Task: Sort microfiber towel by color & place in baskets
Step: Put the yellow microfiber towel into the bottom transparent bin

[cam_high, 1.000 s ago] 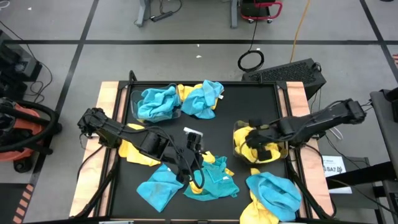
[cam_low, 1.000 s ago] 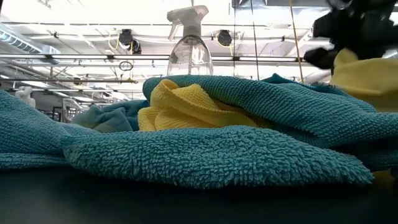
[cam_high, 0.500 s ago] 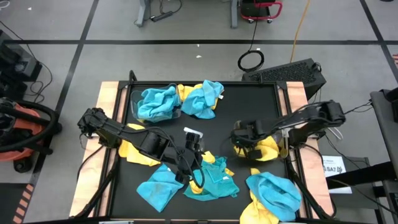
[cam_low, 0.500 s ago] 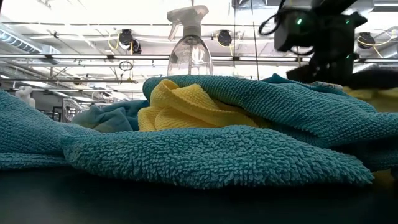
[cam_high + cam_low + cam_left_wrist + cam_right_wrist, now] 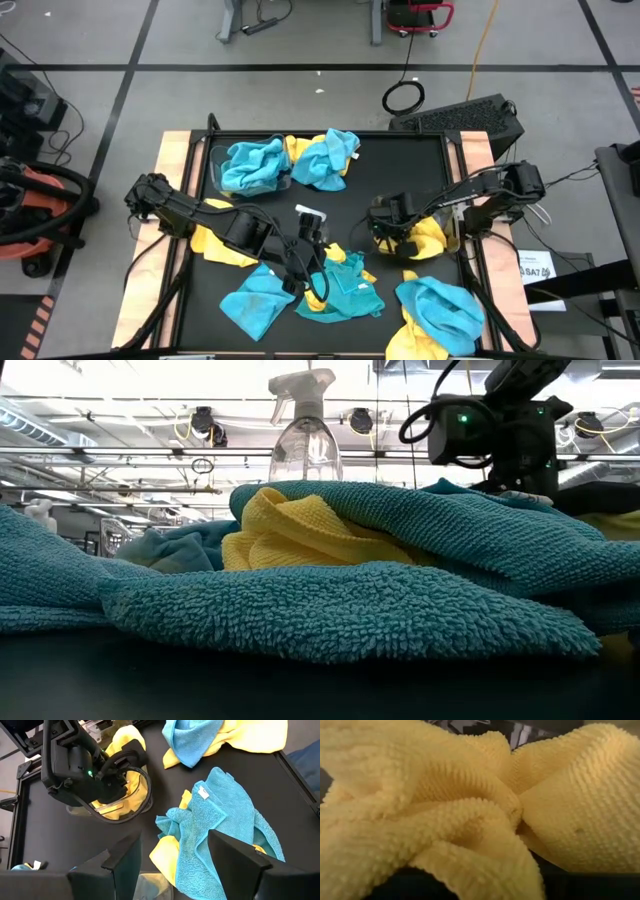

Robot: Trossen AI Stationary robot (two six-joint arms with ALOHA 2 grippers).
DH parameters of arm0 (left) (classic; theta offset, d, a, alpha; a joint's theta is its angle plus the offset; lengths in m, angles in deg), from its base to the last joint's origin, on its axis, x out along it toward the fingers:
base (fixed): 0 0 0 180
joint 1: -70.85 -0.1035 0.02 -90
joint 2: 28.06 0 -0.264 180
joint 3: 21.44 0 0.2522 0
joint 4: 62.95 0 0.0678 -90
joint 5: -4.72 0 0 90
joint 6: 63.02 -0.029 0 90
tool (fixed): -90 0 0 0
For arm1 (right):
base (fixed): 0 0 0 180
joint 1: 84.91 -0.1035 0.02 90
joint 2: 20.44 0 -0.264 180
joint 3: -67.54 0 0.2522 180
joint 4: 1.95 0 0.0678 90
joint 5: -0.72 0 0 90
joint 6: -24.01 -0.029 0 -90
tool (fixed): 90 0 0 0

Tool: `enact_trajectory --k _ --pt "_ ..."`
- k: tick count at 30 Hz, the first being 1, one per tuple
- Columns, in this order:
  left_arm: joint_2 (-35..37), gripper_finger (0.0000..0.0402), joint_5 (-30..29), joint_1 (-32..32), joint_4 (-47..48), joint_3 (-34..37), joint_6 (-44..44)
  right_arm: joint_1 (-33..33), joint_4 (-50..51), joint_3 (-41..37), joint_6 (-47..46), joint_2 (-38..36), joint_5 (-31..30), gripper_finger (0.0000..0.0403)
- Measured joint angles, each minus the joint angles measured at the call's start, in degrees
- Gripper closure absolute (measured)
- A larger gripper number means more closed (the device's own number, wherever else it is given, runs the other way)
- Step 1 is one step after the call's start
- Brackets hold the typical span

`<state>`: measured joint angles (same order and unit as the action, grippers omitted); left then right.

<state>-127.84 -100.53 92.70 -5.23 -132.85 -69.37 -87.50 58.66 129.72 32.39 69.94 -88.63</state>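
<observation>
Grey floor with dark tape lines surrounds the black table (image 5: pixel 400 170), where turquoise and yellow microfiber towels lie scattered. One clear basket (image 5: pixel 222 158) sits at the far left of the table and holds turquoise towels (image 5: pixel 250 163); another turquoise towel (image 5: pixel 325 160) and a bit of yellow rest just beside it. The second basket (image 5: pixel 142 795) sits toward the right side and holds yellow towels (image 5: pixel 430 240).

The right claw (image 5: pixel 385 225) is down in that right basket, pressed into the yellow cloth (image 5: pixel 480 810), which fills its wrist view. Its fingers are buried, so I cannot tell whether they grip or have let go.

The left claw (image 5: pixel 172 857) hovers near the table's middle with its fingers well apart and nothing between them, just above a small clear spray bottle (image 5: pixel 305 435). Beyond it lies a crumpled turquoise towel (image 5: pixel 225 825) with a yellow one (image 5: pixel 165 855) tucked under its edge.

More towels lie at the near edge: a turquoise one (image 5: pixel 255 300) to the left, and a turquoise one over yellow (image 5: pixel 440 310) at the right corner.
</observation>
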Motion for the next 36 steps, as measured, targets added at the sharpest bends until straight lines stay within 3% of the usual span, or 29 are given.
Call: enact_trajectory --k 9,22,36 --pt "0.0 0.0171 0.0 0.0 -0.04 0.0 -0.02 0.0 3.79 3.11 0.06 -0.7 -1.14 0.0318" --pt "0.0 0.0171 0.0 -0.01 -0.06 0.0 -0.02 -0.11 16.43 16.62 -3.19 -0.95 -0.71 0.0206" --pt "0.0 0.0171 0.0 -0.02 -0.06 0.0 -0.05 -0.14 29.96 33.14 -3.21 -1.02 -3.74 0.0186"
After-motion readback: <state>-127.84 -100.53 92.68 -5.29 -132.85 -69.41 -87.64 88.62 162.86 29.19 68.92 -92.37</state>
